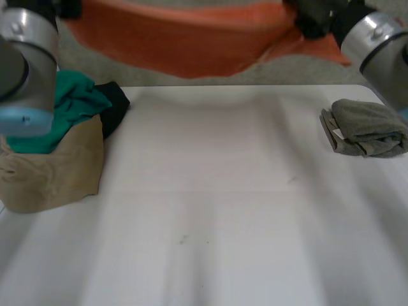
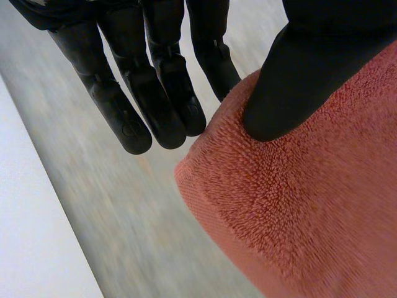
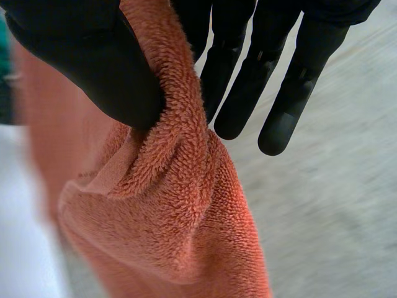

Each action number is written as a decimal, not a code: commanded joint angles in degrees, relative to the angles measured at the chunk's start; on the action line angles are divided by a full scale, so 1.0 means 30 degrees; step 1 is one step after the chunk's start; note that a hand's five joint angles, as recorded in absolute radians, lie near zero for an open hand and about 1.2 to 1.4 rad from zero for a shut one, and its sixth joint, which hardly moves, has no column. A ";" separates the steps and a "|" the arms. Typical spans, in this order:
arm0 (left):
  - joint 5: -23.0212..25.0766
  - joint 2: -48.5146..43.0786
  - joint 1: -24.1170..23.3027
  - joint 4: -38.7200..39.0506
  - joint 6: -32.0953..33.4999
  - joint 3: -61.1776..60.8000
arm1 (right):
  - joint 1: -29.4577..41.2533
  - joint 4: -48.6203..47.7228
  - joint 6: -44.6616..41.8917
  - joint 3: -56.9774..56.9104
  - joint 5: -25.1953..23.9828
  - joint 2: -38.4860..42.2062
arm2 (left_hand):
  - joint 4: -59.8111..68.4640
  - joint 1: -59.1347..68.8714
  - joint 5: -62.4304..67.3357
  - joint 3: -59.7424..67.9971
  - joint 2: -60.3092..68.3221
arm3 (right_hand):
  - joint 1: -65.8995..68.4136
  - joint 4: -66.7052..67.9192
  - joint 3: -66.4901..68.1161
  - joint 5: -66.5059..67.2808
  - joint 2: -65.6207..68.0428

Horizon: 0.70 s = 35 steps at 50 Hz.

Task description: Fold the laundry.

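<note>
From behind the arms, the orange towel (image 1: 185,44) is up in the air past the far edge of the white worktop (image 1: 210,210), spread between the left arm (image 1: 25,57) and the right arm (image 1: 376,38). Its long axis runs side to side, roughly along that far edge, and its middle sags lowest. Each arm has one end, so neither is nearer. The bare middle of the worktop lies below the towel and on the robot's side of it. I'd guess the next move is to bring it down and back onto that stretch. On the robot's left sits a heap of unfolded laundry: a tan cloth (image 1: 57,169), a teal garment (image 1: 73,102) and a black garment (image 1: 115,105). Well apart on the right lies a folded grey cloth (image 1: 366,127).

At the left wrist, the left hand (image 2: 155,93) has its thumb pressed onto the towel's terry pile at a corner, with straight fingers reaching past the edge behind it. I read that as a pinch on the cloth. Grey speckled floor (image 2: 124,217) shows beneath.

At the right wrist, the right hand (image 3: 87,62) clamps a bunched fold of the towel between thumb and straight fingers, and the rest hangs down below the grip.
</note>
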 commanded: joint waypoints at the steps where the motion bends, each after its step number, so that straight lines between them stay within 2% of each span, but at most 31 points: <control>1: 0.0800 0.0017 0.0246 -0.0327 0.0118 -0.5240 | -0.0669 0.4543 -0.3607 0.2204 -0.1132 0.0608 | 0.3721 0.4428 0.4375 0.3903 0.3785 | 0.4992 0.3778 0.3993 0.3599 0.4123; 7: 0.2060 -0.1564 0.0158 0.0172 0.0557 -0.8115 | -0.0582 0.5338 -0.8500 0.4929 -0.0578 0.2745 | 0.3721 0.4428 0.4375 0.3903 0.3785 | 0.4541 0.3326 0.3541 0.3147 0.3671; 8: 0.2090 -0.1769 0.0129 0.0172 0.0674 -0.8262 | -0.0553 0.5221 -0.9027 0.5135 -0.0431 0.3126 | 0.3721 0.4428 0.4375 0.3903 0.3785 | 0.2261 0.1046 0.1261 0.0867 0.1391; 9: 0.2061 -0.2061 0.0071 0.0172 0.0878 -0.8466 | -0.0407 0.4727 -0.9700 0.5369 -0.0111 0.3796 | 0.3721 0.4428 0.4375 0.3903 0.3785 | -0.5201 -0.6415 -0.6200 -0.6594 -0.6070; 11: 0.2003 -0.2210 0.0099 0.0172 0.0997 -0.8527 | -0.0231 0.4052 -0.9795 0.5488 0.0359 0.4299 | 0.3721 0.4428 0.4375 0.3903 0.3785 | -1.3425 -1.4640 -1.4425 -1.4819 -1.4295; 12: 0.1945 -0.2181 0.0157 0.0143 0.1085 -0.8527 | -0.0085 0.3091 -0.9127 0.5604 0.1086 0.4475 | 0.3721 0.4428 0.4375 0.3903 0.3785 | -1.6293 -1.7508 -1.7292 -1.7687 -1.7163; 15: 0.1856 -0.1890 0.0216 0.0055 0.1144 -0.8527 | 0.0033 0.1505 -0.7165 0.5985 0.2349 0.4448 | 0.3721 0.4428 0.4375 0.3903 0.3785 | -1.8341 -1.9556 -1.9340 -1.9735 -1.9211; 16: 0.1827 -0.1540 0.0275 -0.0061 0.1115 -0.8527 | 0.0121 0.0542 -0.5215 0.6392 0.3050 0.4303 | 0.3721 0.4428 0.4375 0.3903 0.3785 | -1.8341 -1.9556 -1.9340 -1.9735 -1.9211; 18: 0.1797 -0.1158 0.0392 -0.0208 0.1086 -0.8527 | 0.0093 -0.0255 -0.3242 0.6950 0.3611 0.3835 | 0.3721 0.4428 0.4375 0.3903 0.3785 | -1.8341 -1.9556 -1.9340 -1.9735 -1.9211; 20: 0.1826 -0.0632 0.0538 -0.0412 0.1057 -0.8527 | -0.0024 -0.0842 -0.0497 0.8058 0.4254 0.2349 | 0.3721 0.4428 0.4375 0.3903 0.3785 | -1.8341 -1.9556 -1.9340 -1.9735 -1.9211; 24: 0.1915 0.0014 0.0627 -0.0793 0.0998 -0.8381 | -0.0404 -0.0757 0.3083 1.0080 0.4783 -0.0522 | 0.3721 0.4428 0.4375 0.3903 0.3785 | -1.8341 -1.9556 -1.9340 -1.9735 -1.9211; 28: 0.1915 0.0425 0.0656 -0.1320 0.0939 -0.8089 | -0.1222 -0.0058 0.5840 1.2130 0.5106 -0.2314 | 0.3721 0.4428 0.4375 0.3903 0.3785 | -1.8341 -1.9556 -1.9340 -1.9735 -1.9211; 32: 0.1856 0.0893 0.0481 -0.2022 0.0764 -0.7533 | -0.1810 0.1492 0.7458 1.3627 0.5020 -0.3109 | 0.3721 0.4428 0.4375 0.3903 0.3785 | -1.8341 -1.9556 -1.9340 -1.9735 -1.9211; 35: 0.1914 0.1187 0.0364 -0.2609 0.0617 -0.7005 | -0.1900 0.2433 0.7432 1.4392 0.4874 -0.3169 | 0.3721 0.4428 0.4375 0.3903 0.3785 | -1.8228 -1.9443 -1.9228 -1.9622 -1.9098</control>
